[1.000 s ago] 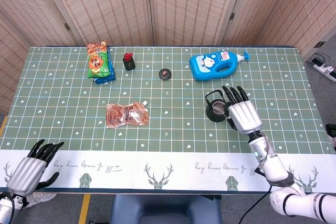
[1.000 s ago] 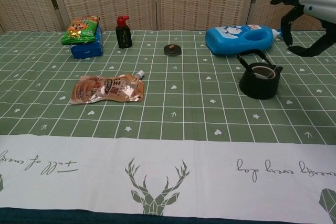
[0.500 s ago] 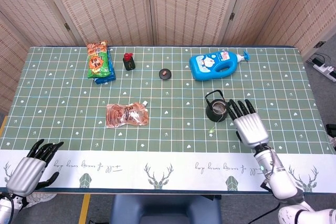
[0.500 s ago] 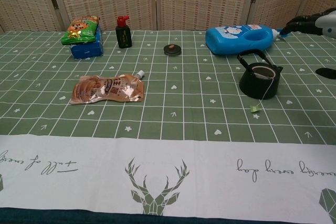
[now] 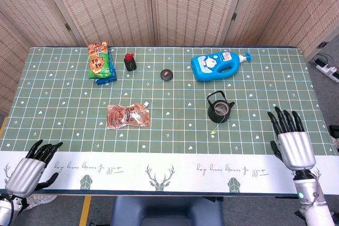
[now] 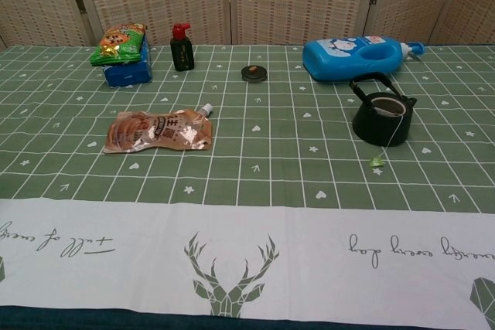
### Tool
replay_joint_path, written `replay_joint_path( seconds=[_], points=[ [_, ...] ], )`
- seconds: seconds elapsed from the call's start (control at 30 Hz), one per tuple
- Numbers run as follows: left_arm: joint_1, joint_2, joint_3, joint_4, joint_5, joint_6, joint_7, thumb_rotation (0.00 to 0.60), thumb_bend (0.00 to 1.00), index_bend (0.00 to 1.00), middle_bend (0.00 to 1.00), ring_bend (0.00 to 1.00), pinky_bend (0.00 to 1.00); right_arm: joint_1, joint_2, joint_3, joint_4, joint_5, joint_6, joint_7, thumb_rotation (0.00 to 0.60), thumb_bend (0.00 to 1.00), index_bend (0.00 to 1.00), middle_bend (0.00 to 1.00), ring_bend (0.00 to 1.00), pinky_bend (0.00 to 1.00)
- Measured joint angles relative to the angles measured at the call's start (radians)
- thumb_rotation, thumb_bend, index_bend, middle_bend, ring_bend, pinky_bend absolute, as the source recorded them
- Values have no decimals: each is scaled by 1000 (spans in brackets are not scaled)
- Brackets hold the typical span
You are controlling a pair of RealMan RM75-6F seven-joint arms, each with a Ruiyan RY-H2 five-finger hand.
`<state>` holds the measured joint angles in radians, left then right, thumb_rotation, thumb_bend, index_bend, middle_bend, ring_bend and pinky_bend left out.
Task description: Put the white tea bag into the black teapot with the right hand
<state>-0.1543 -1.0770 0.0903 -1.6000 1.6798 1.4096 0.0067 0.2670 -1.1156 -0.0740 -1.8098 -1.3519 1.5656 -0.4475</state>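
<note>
The white tea bag is not itself visible (presumably inside the black teapot (image 5: 219, 111), right of frame centre); its string (image 6: 401, 125) drapes over the rim to a green tag (image 6: 377, 161) on the table. The right hand (image 5: 290, 140), lower right, holds nothing with fingers spread, as does the left hand (image 5: 32, 166), lower left. Any brush against that trailing tag could drag the bag out.

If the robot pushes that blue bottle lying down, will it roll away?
Probably not far: the blue bottle lies on a broad flat side. Its handle and flattened shape suggest sliding rather than rolling. The plastic looks smooth, so possibly slippery.

black teapot (image 6: 382, 120), blue bottle (image 6: 356, 57), green grid-patterned tablecloth (image 6: 271, 152)
</note>
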Motion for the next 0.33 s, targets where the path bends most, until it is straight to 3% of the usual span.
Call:
replay_joint_path(
  seconds=[0.17,0.33],
  points=[
    [4,-11,-4,-1,2,11,22,600,319,0,139,106,19,-110,-25,-32,161,-71,75,190,600,428,0,0,0,0],
    [13,-14,-5,-3,8,29,35,600,319,0,139,106,20,-140,-25,-28,191,-97,100,243,600,428,0,0,0,0]
  ],
)
